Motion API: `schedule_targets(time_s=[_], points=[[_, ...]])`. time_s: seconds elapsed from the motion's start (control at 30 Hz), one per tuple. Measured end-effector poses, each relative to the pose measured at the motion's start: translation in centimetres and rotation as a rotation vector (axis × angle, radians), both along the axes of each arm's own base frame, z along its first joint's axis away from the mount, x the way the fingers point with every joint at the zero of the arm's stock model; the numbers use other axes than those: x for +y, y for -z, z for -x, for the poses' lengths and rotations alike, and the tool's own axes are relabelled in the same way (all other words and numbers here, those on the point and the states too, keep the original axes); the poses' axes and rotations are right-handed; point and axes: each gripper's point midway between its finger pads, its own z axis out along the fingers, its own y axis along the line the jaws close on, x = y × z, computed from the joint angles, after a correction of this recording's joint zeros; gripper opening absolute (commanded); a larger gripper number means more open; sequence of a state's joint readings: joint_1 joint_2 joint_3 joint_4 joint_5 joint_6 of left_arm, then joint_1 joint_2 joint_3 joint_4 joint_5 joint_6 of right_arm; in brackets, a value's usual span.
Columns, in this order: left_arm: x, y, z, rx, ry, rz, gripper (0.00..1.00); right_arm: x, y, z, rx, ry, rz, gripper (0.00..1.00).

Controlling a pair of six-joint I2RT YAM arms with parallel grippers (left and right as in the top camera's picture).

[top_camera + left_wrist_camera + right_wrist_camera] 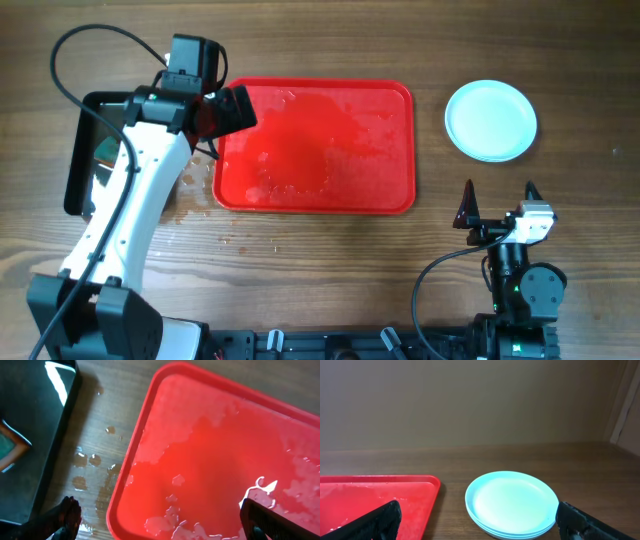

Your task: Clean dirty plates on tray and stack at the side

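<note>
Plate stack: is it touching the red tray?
Apart. The overhead view shows a strip of bare table between the plate stack and the red tray; the right wrist view agrees.

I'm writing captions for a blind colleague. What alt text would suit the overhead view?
A wet red tray, holding no plates, lies on a wooden table, with a stack of pale-blue plates to its right. The left gripper is open over the tray's left edge, next to a black tray; the right gripper sits open below the plates.
</note>
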State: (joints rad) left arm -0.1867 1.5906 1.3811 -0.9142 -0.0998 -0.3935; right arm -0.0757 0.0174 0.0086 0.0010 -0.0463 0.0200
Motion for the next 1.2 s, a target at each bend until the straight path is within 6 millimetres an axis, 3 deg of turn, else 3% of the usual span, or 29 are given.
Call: schedule_targets(time_s=[0.13, 0.23, 0.3, 0.47, 0.67, 1.1, 1.2], points=[[-0.8, 4.6, 1.7, 0.065, 0.037, -0.002, 1.0, 0.0, 0.0, 0.0, 0.0, 0.0, 0.0, 1.0], [-0.4, 9.9, 4.5, 0.086, 0.046, -0.005, 1.0, 0.0, 0.0, 0.0, -0.002, 0.0, 0.0, 1.0], [-0.2, 11.0, 5.5, 0.005, 0.047, 0.011, 1.0, 0.0, 0.0, 0.0, -0.003, 0.002, 0.0, 1.0], [0.4, 9.2, 7.0, -0.261, 0.041, 0.06, 1.0, 0.0, 0.0, 0.0, -0.003, 0.002, 0.0, 1.0], [2.5, 10.4, 10.3, -0.366, -0.009, 0.07, 1.0, 0.0, 0.0, 0.0, -0.003, 0.002, 0.0, 1.0], [2.9, 7.5, 12.3, -0.719, 0.016, 0.097, 1.0, 0.0, 0.0, 0.0, -0.003, 0.002, 0.0, 1.0], [3.1, 7.9, 13.1, -0.718, 0.03, 0.081, 1.0, 0.0, 0.0, 0.0, -0.003, 0.002, 0.0, 1.0]])
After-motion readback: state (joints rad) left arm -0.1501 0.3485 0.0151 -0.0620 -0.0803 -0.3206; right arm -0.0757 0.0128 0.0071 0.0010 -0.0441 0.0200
